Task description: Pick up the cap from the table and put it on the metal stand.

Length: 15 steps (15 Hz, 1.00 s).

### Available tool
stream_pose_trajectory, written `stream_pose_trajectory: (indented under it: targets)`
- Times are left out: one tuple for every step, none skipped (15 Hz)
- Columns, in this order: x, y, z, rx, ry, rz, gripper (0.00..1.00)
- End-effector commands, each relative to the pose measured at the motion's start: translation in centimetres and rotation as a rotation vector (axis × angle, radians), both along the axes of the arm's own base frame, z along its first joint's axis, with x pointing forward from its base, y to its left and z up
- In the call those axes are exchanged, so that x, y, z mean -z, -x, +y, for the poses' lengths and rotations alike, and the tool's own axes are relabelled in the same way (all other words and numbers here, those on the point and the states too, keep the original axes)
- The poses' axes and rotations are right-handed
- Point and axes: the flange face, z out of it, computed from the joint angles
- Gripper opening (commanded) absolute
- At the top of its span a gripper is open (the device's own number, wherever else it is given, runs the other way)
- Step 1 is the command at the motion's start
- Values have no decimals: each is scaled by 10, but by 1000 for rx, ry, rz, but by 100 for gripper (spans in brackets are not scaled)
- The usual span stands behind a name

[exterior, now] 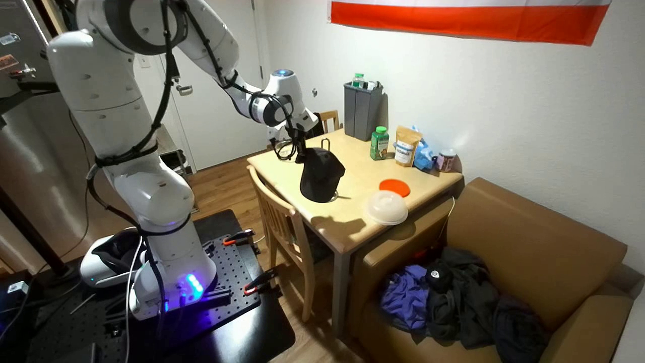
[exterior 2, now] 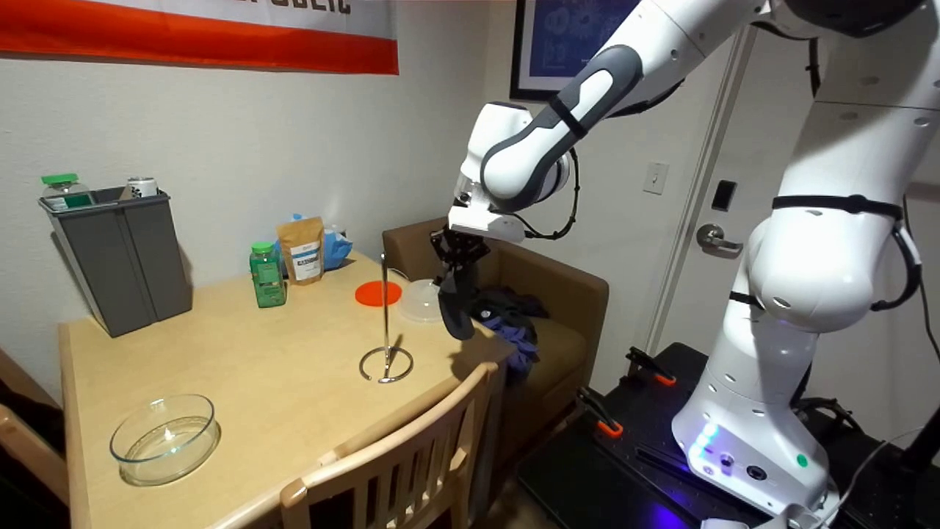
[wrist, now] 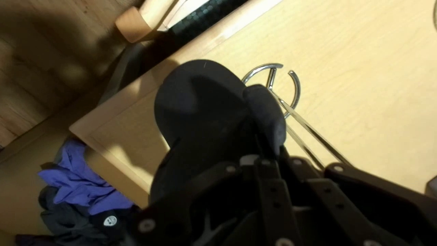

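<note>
The cap (exterior: 321, 176) is black, with a rounded brim. It hangs brim-down from my gripper (exterior: 301, 155) above the table (exterior: 352, 169). In an exterior view the cap (exterior 2: 458, 312) is to the right of the metal stand (exterior 2: 385, 308), apart from it, near the table's corner. The stand is a thin upright rod on an open ring base. My gripper (exterior 2: 457, 275) points down. In the wrist view the fingers (wrist: 266, 152) are shut on the cap's edge; the cap (wrist: 198, 95) partly covers the stand's ring (wrist: 297, 90). The fingertips are dark and partly hidden.
A wooden chair (exterior: 287, 222) stands against the table's near side. A clear plastic lid (exterior: 387, 207) and an orange disc (exterior: 394, 187) lie near the couch side. A glass bowl (exterior 2: 165, 441), a green bottle (exterior 2: 267, 275), a pouch (exterior 2: 302, 251) and a grey bin (exterior 2: 121, 257) stand on the table.
</note>
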Motion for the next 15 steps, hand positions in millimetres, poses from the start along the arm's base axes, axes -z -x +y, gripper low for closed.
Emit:
stream_pose_trajectory:
  targets:
    - [-44,16,12,-43,26,-71,1]
    - [-55,16,18,-63,41,-87,1]
    - [-65,16,24,-80,56,-101,1]
    - [-73,16,29,-92,72,-111,1]
    - [-81,15,34,-108,90,-118,1]
    - [-89,15,39,-118,102,-122,1]
    - [-95,13,43,-137,114,-125,1]
    - [-102,12,47,-150,121,-128,1]
    - [-107,8,52,-164,125,-128,1]
    - [-112,5,56,-175,130,-127,1]
    - [-116,-1,61,-192,132,-124,1]
    - [-119,-5,67,-210,131,-119,1]
    - [-120,-11,73,-223,134,-111,1]
    - [-121,-16,77,-238,137,-105,1]
    - [-121,-22,83,-252,143,-95,1]
